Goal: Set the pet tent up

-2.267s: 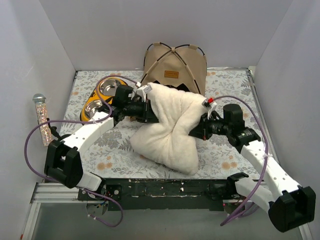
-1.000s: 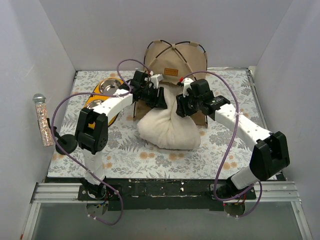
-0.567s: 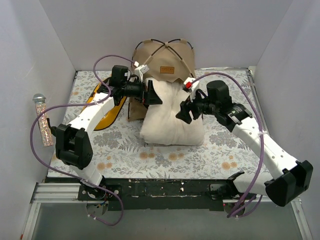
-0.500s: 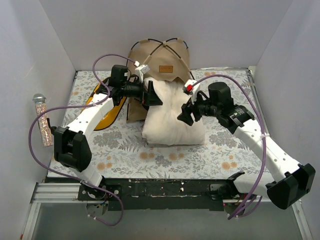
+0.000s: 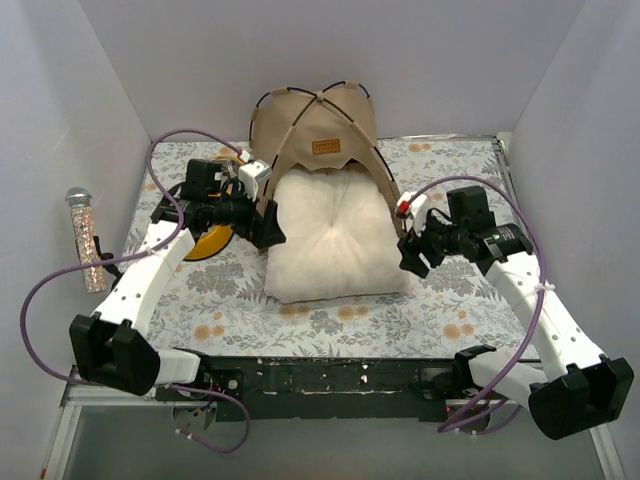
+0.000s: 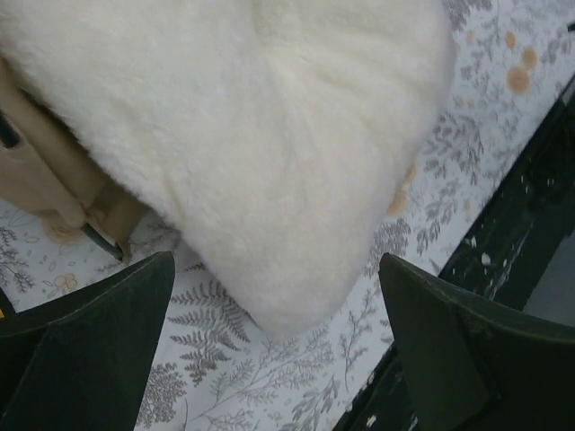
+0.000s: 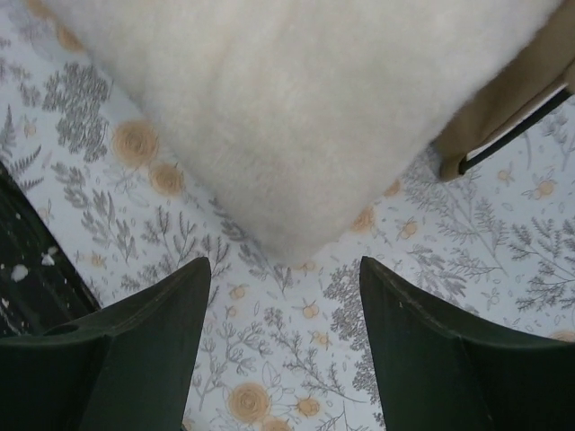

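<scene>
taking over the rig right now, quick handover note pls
Tools: the left tool is open and empty, by the left edge of the cushion. The right tool is open and empty, by its right front corner.
Things: the pet tent is upright at rear centre. The cushion lies fluffy side up, rear edge at the tent's opening, mostly sticking out front.
Done: tent stands, cushion laid down.
Left: probably push the cushion farther in.

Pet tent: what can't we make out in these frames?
- Top view: pet tent interior, and how far the cushion reaches inside; hidden by the canvas shell.
- Top view: label patch text; too small.
- Top view: yellow bowl; mostly behind the left arm.
- Wrist views: tent cut off by the frame edge, with only bottom corners showing.
</scene>
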`<state>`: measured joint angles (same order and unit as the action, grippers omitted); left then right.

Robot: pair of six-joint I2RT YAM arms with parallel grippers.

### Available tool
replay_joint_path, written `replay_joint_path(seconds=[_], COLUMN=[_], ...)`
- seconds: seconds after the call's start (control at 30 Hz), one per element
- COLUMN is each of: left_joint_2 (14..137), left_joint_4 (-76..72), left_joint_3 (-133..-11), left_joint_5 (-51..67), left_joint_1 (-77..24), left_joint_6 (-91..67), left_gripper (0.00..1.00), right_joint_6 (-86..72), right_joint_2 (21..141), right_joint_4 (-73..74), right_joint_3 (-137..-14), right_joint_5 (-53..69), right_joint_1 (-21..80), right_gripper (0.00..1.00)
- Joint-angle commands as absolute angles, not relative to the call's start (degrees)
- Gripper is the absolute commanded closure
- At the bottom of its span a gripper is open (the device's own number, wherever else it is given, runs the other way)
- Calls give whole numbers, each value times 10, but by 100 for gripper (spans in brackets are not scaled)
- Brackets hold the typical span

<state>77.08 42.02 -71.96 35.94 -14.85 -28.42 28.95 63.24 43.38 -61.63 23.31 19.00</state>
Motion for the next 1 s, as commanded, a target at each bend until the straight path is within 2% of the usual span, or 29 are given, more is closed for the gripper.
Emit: replay_joint_path(seconds=[0.0,0.23,0.37,0.43,0.5,0.57,0.67,0.7,0.77,0.87,0.97], left_joint_2=[694,631,666,679,680,684,701,707,716,736,760], left_joint_4=[510,436,389,362,312,282,269,266,255,247,259], left_joint_3=[-637,-497,-462,-448,-440,-458,-510,-530,-567,-615,-642], left_joint_5=[429,342,323,315,299,284,257,251,233,213,197], left_joint_1=[-161,-187,-226,-252,-270,-273,-272,-272,-272,-272,-272], left_joint_6=[-112,-78,-110,-124,-148,-177,-220,-228,-255,-276,-277], left_gripper=[2,2,3,7,19,37,70,82,100,100,100], right_joint_6=[409,436,428,412,392,365,325,305,267,229,255], right_joint_2=[584,619,654,686,704,713,712,711,708,704,705], right_joint_4=[489,404,335,308,278,247,212,200,187,174,195], right_joint_3=[-549,-455,-417,-415,-422,-440,-489,-509,-551,-598,-618], right_joint_5=[275,241,207,206,224,237,250,251,252,248,243], right_joint_1=[188,192,217,220,225,238,250,250,252,254,254], right_gripper=[25,25,24,25,30,44,80,98,99,99,99])
